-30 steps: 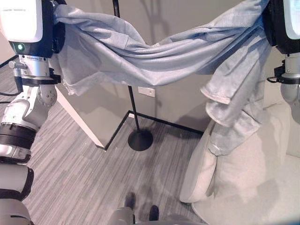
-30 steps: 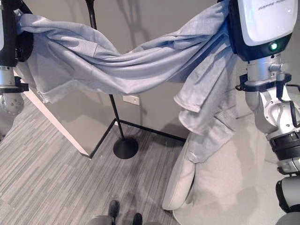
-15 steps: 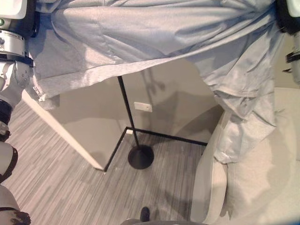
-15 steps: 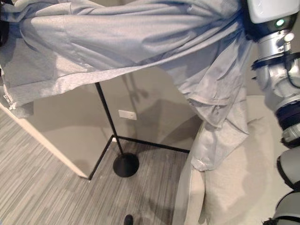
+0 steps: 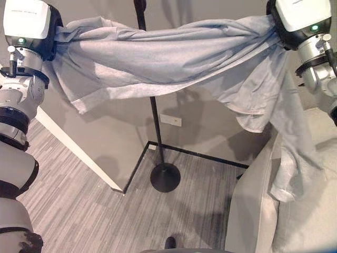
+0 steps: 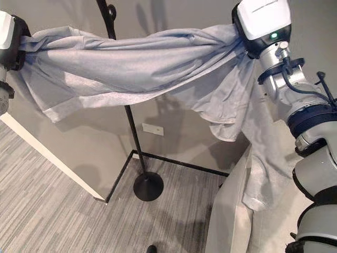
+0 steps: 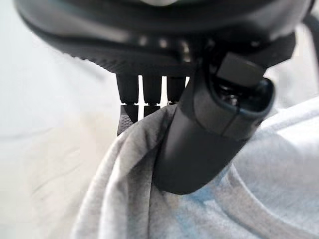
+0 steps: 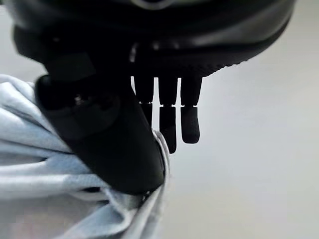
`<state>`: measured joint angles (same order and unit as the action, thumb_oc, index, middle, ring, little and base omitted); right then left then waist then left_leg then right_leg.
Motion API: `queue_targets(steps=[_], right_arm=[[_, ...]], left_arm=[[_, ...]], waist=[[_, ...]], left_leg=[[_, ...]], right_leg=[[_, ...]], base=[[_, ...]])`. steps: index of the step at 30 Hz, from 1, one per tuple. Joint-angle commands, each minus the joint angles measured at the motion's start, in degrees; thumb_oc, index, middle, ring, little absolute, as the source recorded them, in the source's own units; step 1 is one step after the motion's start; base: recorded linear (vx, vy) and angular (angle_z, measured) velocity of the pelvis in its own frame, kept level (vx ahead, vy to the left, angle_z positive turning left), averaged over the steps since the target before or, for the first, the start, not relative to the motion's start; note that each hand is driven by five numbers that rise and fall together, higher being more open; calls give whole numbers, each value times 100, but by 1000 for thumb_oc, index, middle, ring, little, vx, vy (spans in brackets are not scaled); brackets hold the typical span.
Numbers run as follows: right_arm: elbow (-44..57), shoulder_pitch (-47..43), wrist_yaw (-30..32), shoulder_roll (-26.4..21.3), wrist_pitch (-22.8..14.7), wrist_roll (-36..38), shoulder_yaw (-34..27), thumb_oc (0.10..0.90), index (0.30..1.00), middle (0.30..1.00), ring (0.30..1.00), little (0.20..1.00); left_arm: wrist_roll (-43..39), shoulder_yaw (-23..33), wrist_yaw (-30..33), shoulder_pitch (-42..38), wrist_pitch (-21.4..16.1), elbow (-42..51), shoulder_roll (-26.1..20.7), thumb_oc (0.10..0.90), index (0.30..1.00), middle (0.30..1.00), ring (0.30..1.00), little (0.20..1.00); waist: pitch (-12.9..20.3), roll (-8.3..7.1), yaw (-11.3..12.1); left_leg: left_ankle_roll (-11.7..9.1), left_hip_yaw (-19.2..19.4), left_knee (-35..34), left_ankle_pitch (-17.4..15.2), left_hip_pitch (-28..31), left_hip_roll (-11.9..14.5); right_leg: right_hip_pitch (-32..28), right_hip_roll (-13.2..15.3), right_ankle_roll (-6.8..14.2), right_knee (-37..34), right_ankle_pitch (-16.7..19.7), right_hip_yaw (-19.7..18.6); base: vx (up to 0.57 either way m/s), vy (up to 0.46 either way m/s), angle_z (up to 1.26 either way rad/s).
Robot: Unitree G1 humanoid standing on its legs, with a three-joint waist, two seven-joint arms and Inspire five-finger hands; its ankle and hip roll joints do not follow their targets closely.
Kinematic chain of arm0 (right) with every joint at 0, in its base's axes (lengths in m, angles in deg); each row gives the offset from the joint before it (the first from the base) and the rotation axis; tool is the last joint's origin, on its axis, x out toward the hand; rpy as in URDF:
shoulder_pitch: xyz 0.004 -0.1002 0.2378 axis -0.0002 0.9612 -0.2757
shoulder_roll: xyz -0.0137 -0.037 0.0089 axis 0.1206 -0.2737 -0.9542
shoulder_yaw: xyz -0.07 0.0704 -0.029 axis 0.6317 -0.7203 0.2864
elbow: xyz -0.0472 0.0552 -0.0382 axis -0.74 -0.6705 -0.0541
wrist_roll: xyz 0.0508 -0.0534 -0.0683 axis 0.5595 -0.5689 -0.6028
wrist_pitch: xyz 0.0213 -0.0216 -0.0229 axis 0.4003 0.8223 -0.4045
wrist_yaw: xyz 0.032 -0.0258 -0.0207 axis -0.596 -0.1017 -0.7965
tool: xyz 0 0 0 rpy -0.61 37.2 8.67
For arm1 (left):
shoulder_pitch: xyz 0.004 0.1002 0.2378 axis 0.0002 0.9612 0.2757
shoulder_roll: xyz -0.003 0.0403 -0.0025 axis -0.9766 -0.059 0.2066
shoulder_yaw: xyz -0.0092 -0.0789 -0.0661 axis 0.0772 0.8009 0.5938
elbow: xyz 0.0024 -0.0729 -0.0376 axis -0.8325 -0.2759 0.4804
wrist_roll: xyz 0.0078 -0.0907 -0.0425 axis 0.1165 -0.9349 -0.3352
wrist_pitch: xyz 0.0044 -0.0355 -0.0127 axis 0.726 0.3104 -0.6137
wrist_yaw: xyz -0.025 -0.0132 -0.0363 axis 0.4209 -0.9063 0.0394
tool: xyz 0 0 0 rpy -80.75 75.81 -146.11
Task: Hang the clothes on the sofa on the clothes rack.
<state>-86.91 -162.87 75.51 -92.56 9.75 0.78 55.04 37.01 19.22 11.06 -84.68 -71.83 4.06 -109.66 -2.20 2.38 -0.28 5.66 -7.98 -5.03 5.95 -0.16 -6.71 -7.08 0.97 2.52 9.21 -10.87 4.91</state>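
A light blue-grey garment [image 5: 168, 58] is stretched wide between my two raised hands. It passes in front of the black clothes rack's pole [image 5: 156, 126], whose top hook [image 5: 140, 5] sticks up above the cloth. My left hand [image 7: 209, 129] pinches one end between thumb and fingers, seen at the upper left [image 5: 51, 39]. My right hand [image 8: 109, 139] grips the bunched other end, at the upper right [image 5: 279, 29]. A long part of the garment [image 6: 263, 174] hangs down from the right end over the pale sofa [image 5: 305, 221].
The rack stands on a round black base [image 5: 165, 177] on grey striped carpet, in a corner of the grey wall. A white wall edge [image 5: 79, 155] runs down to the floor at the left. A wall socket [image 5: 170, 119] sits behind the pole.
The view has shifted. The garment sagged between my hands a second ago and now runs straighter across the pole, with the rack's top showing above it. Both hands still hold it.
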Motion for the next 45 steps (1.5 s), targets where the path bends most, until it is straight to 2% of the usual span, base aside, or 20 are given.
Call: queue_targets(steps=[1, 9, 14, 17, 19, 20, 22, 23, 25, 26, 27, 28, 30, 31, 32, 33, 34, 36, 42, 45], right_arm=[[-941, -1014, -64, -205, 449, -142, -11, 400, 300, 300, 300, 300], [-1418, -855, -399, 150, 526, -378, 98, 400, 300, 300, 300, 300], [-1411, -261, -395, 505, 530, -305, -307, 400, 300, 300, 300, 300], [-1233, 55, -327, 690, 517, -236, -554, 400, 300, 300, 300, 300], [-552, 425, -171, 988, 427, -3, -978, 400, 300, 300, 300, 300], [-551, 425, -172, 988, 428, -3, -979, 400, 300, 300, 300, 300], [143, 836, -19, 1242, 334, 243, -1480, 400, 300, 300, 300, 300], [897, 1255, 110, 1392, 267, 363, -1930, 400, 300, 300, 300, 300], [1297, 1545, 188, 1516, 199, 475, -2210, 400, 300, 300, 300, 300], [2291, 2305, 298, 1908, 26, 797, -2906, 400, 300, 300, 300, 300], [2292, 2305, 297, 1908, 26, 797, -2906, 400, 300, 300, 300, 300], [3073, 3002, 318, 2415, -210, 1185, -3398, 400, 300, 300, 300, 300], [3624, 3551, 265, 2961, -409, 1654, -3690, 400, 300, 300, 300, 300], [4005, 3999, 0, 3451, -649, 2311, -3741, 409, 314, 314, 314, 314], [4009, 4001, -2, 3450, -647, 2311, -3741, 469, 404, 404, 404, 404], [4276, 4234, -228, 3673, -748, 2699, -3702, 585, 578, 578, 578, 578], [4441, 4357, -406, 3753, -814, 3006, -3656, 800, 900, 900, 900, 900], [4641, 4489, -646, 3653, -776, 3092, -3668, 800, 900, 900, 900, 900], [4795, 4694, -806, 3298, -667, 2869, -4023, 800, 900, 900, 900, 900], [4869, 4834, -850, 3224, -640, 2818, -4149, 800, 900, 900, 900, 900]], left_arm=[[-331, 481, 76, -249, 610, -909, -397, 400, 300, 300, 300, 300], [-415, 633, -98, -241, 752, -1150, 33, 400, 300, 300, 300, 300], [-493, 857, -23, 81, 690, -1074, 557, 400, 300, 300, 300, 300], [-532, 977, 80, 304, 651, -1010, 724, 400, 300, 300, 300, 300], [-681, 1294, 200, 741, 604, -939, 877, 400, 300, 300, 300, 300], [-681, 1294, 200, 741, 605, -938, 876, 400, 300, 300, 300, 300], [-855, 1636, 311, 1151, 588, -794, 1087, 400, 300, 300, 300, 300], [-1118, 2036, 427, 1513, 547, -506, 1331, 400, 300, 300, 300, 300], [-1277, 2259, 493, 1749, 472, -251, 1503, 400, 300, 300, 300, 300], [-1680, 2744, 644, 2368, 301, 488, 1902, 400, 300, 300, 300, 300], [-1680, 2744, 644, 2369, 302, 488, 1902, 400, 300, 300, 300, 300], [-2146, 3171, 766, 2892, 61, 1159, 2386, 400, 300, 300, 300, 300], [-2835, 3516, 821, 3253, -189, 1843, 2931, 400, 300, 300, 300, 300], [-3736, 3746, 788, 3581, -546, 2492, 3478, 400, 300, 300, 300, 300], [-3735, 3747, 789, 3584, -544, 2496, 3479, 491, 436, 436, 436, 436], [-4639, 3872, 566, 3815, -899, 3016, 3833, 756, 834, 834, 834, 834], [-5015, 3849, 389, 3905, -1010, 3291, 3929, 800, 900, 900, 900, 900], [-5542, 3897, 99, 4104, -1152, 3866, 3988, 800, 900, 900, 900, 900], [-5680, 4094, -166, 4509, -1214, 4746, 3883, 800, 900, 900, 900, 900], [-5632, 4137, -236, 4647, -1171, 4855, 3839, 800, 900, 900, 900, 900]], waist=[[598, -258, 166], [475, -405, 243], [237, -610, 346], [155, -641, 364], [58, -638, 353], [70, -639, 340], [7, -609, 355], [-22, -593, 367], [-34, -588, 389], [-13, -572, 399], [-8, -572, 395], [9, -551, 399], [28, -532, 400], [36, -502, 393], [46, -502, 381], [61, -482, 364], [80, -468, 347], [103, -451, 335], [186, -424, 342], [193, -410, 344]], left_leg=[[-151, 503, 3, -1006, 274, 68], [-176, 621, 3, -998, -115, 189], [-193, 705, 3, -928, -569, 348], [-194, 749, 3, -924, -644, 377], [-188, 854, 3, -954, -642, 417], [-186, 843, 3, -945, -658, 412], [-169, 923, 3, -986, -620, 424], [-146, 964, 3, -1025, -568, 421], [-132, 982, 3, -1048, -540, 415], [-87, 981, 3, -1085, -479, 378], [-87, 977, 3, -1083, -485, 377], [-50, 983, 3, -1112, -395, 342], [-19, 980, 3, -1131, -305, 303], [7, 977, 3, -1160, -188, 263], [8, 966, 3, -1148, -203, 260], [22, 963, 3, -1161, -128, 235], [31, 959, 3, -1167, -90, 220], [44, 952, 3, -1180, -22, 194], [59, 958, 3, -1238, 156, 152], [66, 968, 3, -1258, 210, 142]], right_leg=[[-161, 887, 737, -395, 2646, -245], [68, 894, 792, -690, 2775, 0], [222, 905, 773, -973, 2717, 339], [280, 912, 757, -962, 2697, 369], [331, 923, 728, -933, 2669, 334], [340, 925, 728, -937, 2673, 346], [344, 942, 704, -891, 2635, 341], [314, 963, 688, -853, 2567, 394], [293, 968, 682, -834, 2536, 418], [261, 993, 670, -784, 2514, 468], [264, 993, 670, -785, 2515, 472], [225, 1011, 659, -710, 2503, 503], [199, 1028, 649, -614, 2477, 527], [161, 1044, 636, -517, 2467, 535], [169, 1045, 633, -522, 2474, 546], [149, 1057, 621, -446, 2487, 551], [135, 1067, 624, -415, 2501, 561], [105, 1090, 636, -360, 2525, 580], [-13, 1145, 660, -325, 2503, 631], [-45, 1161, 664, -299, 2481, 634]], base=[[118, 134, 2], [50, 65, -5], [-27, -12, -16], [-40, -13, -15], [-52, -10, -16], [-49, -4, -24], [-41, -2, -23], [-28, -6, -12], [-25, -8, -11], [-21, -4, -22], [-16, -3, -24], [-1, -8, -12], [-6, -5, -6], [0, 0, 0], [-2, -24, 4], [0, 0, 0], [0, -32, -1], [-3, -21, 5], [-6, -23, 2], [-8, -26, -7]])
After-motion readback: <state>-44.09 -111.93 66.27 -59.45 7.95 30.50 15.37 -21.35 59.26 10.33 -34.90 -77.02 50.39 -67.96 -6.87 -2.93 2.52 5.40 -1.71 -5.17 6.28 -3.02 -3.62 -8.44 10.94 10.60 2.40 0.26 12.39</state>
